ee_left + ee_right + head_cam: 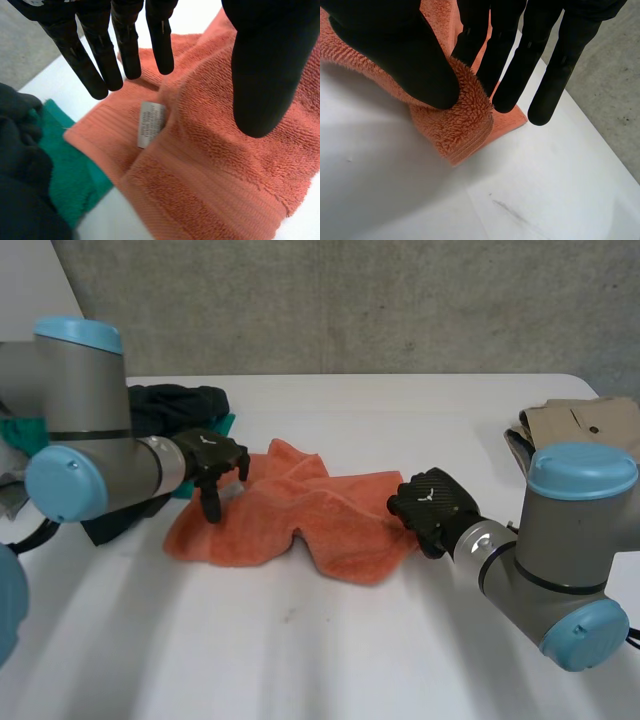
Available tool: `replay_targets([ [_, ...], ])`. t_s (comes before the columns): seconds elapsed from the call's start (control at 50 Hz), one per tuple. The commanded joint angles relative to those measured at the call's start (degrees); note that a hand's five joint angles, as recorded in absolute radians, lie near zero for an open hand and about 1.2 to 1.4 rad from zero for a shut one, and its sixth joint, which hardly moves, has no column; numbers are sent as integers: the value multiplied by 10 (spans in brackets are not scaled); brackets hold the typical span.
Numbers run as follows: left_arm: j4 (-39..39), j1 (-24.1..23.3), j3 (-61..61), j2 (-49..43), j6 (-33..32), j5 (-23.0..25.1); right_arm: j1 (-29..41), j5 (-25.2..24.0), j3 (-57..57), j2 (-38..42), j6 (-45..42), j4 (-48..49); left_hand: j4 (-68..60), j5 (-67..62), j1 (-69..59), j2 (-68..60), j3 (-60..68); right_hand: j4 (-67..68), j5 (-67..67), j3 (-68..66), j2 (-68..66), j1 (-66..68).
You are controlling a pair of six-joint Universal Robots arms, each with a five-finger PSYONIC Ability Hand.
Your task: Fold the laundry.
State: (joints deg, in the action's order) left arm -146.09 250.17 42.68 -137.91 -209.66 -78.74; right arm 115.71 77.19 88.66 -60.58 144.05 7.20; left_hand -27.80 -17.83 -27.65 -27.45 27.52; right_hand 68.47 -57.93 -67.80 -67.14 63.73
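At the far left of the white table (330, 650) lies a heap of dark clothing (178, 402) with a teal cloth (226, 425) peeking out beside it; in the left wrist view the teal cloth (65, 165) lies just beside the towel's left corner, partly under the dark clothing (20, 170).

The left hand (213, 462) hangs over the left end of the orange towel (300, 515). It is relaxed and grasps nothing: in its wrist view the fingers (100, 60) are straight and slightly spread, and the thumb (265, 75) stands well apart from them over the cloth. Whether the fingertips touch the towel cannot be told. Below them a small white label (150, 124) lies on the orange towel (210, 165), next to a fold.

The towel lies crumpled and unfolded in the middle of the table, its far edge bunched into a peak and its near edge sagging in uneven lobes.

The right hand (432, 505) is at the towel's right edge. In its wrist view the thumb (395, 55) presses a thick fold of the orange towel (462, 125) against the straight fingers (517, 60), so the hand is pinching that edge, which is raised a little off the table (395, 195).

At the far right sits a pair of folded beige trousers (585, 425).
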Motion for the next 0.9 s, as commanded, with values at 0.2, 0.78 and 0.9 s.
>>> replay_targets([
  [0.2, -19, -28, -30, -59, 5, -34, -4, 1, -5, -5, -3, -1, -285, -285, -287, -289, 288, 115, -121, -122, -129, 163],
  [0.78, -104, -32, 101, 433, 53, -106, -57, -9, -244, -192, 25, -183, -522, -522, -524, -526, 525, 115, -121, -122, -129, 163],
  [0.9, -83, -28, 147, 377, 44, -128, -39, -27, -242, -143, 29, -216, -522, -522, -524, -526, 525, 115, -121, -122, -129, 163],
])
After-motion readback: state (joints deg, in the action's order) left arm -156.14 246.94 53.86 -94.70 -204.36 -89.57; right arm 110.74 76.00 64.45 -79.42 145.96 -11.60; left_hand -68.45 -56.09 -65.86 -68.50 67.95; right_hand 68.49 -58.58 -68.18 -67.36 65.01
